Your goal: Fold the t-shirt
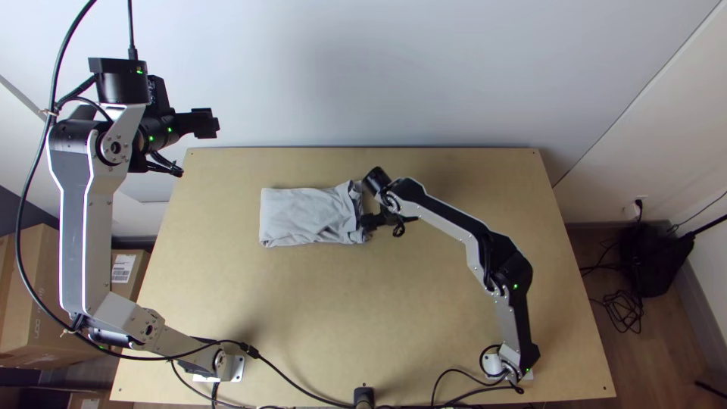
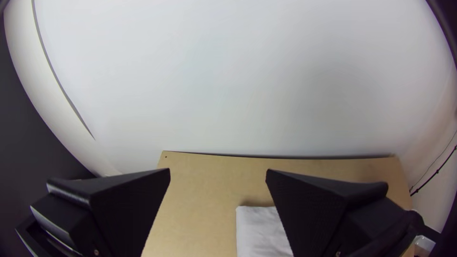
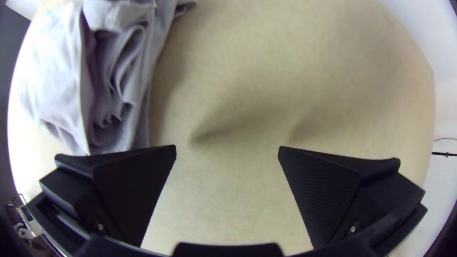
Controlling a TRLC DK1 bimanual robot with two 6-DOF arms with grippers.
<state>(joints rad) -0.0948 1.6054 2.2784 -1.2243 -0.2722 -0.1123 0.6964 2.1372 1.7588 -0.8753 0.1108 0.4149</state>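
Top view: the t-shirt (image 1: 303, 216) runs lengthwise left-right, rumpled end facing the spread right tool (image 1: 389, 220), left tool (image 1: 206, 123) also spread.

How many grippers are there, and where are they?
2. In the top view, the left gripper, open, appears near the table's far left corner; the right gripper, open, is beside the bunched right end of the t-shirt.

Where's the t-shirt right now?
In the top view, the grey t-shirt lies on the table's far half, just left of the right gripper.
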